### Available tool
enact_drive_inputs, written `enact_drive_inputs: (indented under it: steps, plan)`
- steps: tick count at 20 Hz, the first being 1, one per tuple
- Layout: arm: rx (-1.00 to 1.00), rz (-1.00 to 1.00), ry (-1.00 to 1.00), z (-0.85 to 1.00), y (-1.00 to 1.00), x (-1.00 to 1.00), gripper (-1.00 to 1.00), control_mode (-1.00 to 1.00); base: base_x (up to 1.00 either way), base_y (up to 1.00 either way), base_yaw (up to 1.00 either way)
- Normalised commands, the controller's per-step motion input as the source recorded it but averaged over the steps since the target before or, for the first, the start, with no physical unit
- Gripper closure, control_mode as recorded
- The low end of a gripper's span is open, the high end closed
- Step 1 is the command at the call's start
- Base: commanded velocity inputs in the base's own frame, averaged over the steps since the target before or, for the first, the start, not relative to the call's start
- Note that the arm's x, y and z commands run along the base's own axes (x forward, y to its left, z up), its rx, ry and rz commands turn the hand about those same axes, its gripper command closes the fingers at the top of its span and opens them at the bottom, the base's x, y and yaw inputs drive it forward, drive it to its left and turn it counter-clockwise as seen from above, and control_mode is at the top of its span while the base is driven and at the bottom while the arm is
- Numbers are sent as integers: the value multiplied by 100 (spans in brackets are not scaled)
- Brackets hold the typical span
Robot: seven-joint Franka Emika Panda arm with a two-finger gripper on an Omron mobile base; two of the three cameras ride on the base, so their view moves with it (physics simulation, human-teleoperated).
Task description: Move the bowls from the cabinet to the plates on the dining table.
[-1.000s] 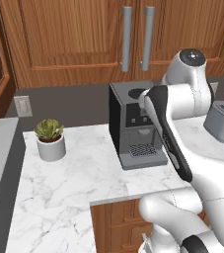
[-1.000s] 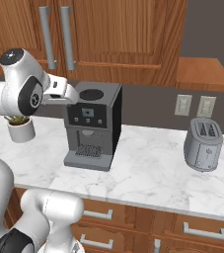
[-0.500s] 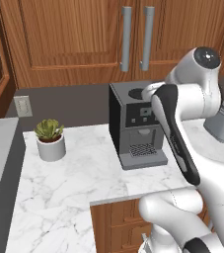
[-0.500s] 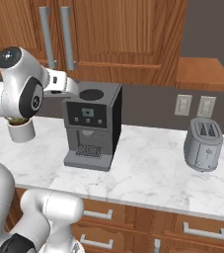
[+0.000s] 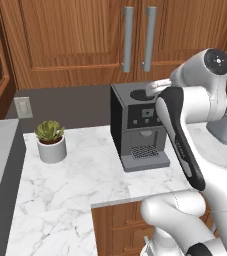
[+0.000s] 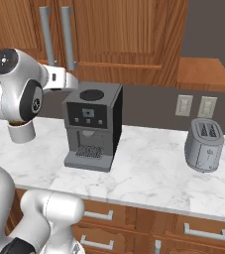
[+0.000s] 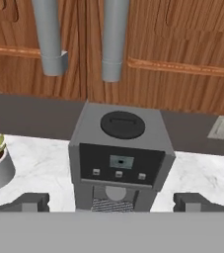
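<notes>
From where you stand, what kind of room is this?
A kitchen, by the look of it: a coffee machine and a toaster stand on a marble counter, with a closed wooden cabinet on the wall above and drawers below.

Brown wooden cabinet [image 5: 85, 40] on the wall, from 9 to 3 o'clock along the top of both base views. Panelled doors shut, meeting at a centre seam. Two long vertical grey bar handles [image 5: 137, 37] side by side at 12 o'clock, upright, flanking the seam; lower ends hanging at 11 o'clock in the hand view.
</notes>
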Motion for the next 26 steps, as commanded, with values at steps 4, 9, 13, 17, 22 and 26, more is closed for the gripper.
enact_drive_inputs:
  steps: [4, 9, 13, 17, 22, 26]
  plan:
    - [0, 0, -5, 22, 0, 6, -100, -100, 0, 0, 0]
    - [0, 0, -5, 17, 2, 9, -100, -100, 0, 0, 0]
    - [0, 0, -7, 15, 2, 11, -100, -100, 0, 0, 0]
    - [0, 0, -7, 19, 2, 5, -100, -100, 0, 0, 0]
    - [0, 0, -6, 12, 0, 10, -100, -100, 0, 0, 0]
    - [1, 0, -7, 8, 1, 17, -100, -100, 0, 0, 0]
